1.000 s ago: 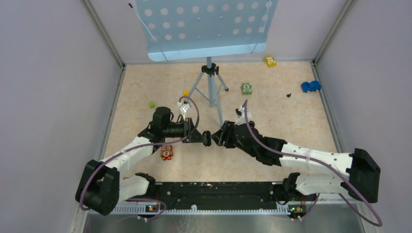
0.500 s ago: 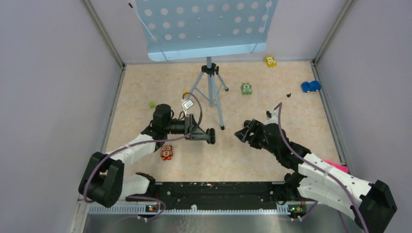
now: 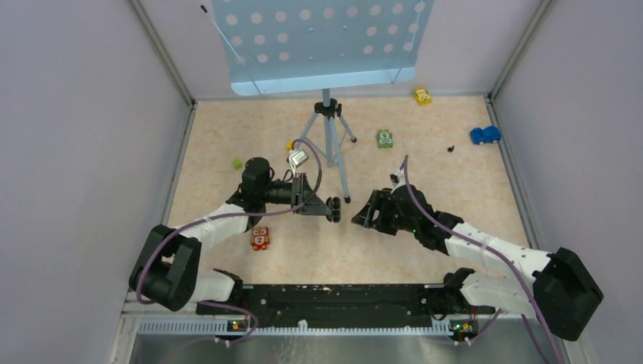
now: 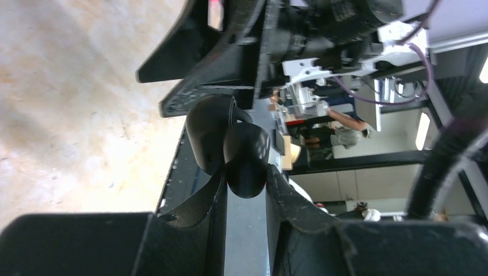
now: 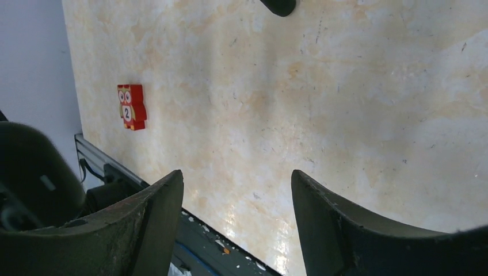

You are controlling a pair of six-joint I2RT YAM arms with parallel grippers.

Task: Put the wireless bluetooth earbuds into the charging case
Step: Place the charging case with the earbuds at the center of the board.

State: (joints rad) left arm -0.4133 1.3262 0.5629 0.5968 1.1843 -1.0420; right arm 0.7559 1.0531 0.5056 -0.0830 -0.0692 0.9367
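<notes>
While in left pincer (image 4: 246,185), charging case (image 4: 247,150) end-out.

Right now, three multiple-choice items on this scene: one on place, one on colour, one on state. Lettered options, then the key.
1. Where is the blue toy car?
A. by the left wall
B. at the far end, by the right wall
C. between the two pincers

2. What colour is the owl block marked 2?
A. red
B. blue
C. green

3. What state is the right pincer in?
A. shut on the charging case
B. shut on a block
C. open, holding nothing

Key:
1 B: the top view shows it far right, next to the wall.
2 A: the right wrist view shows its red body.
3 C: only bare table shows between its spread fingers.
</notes>
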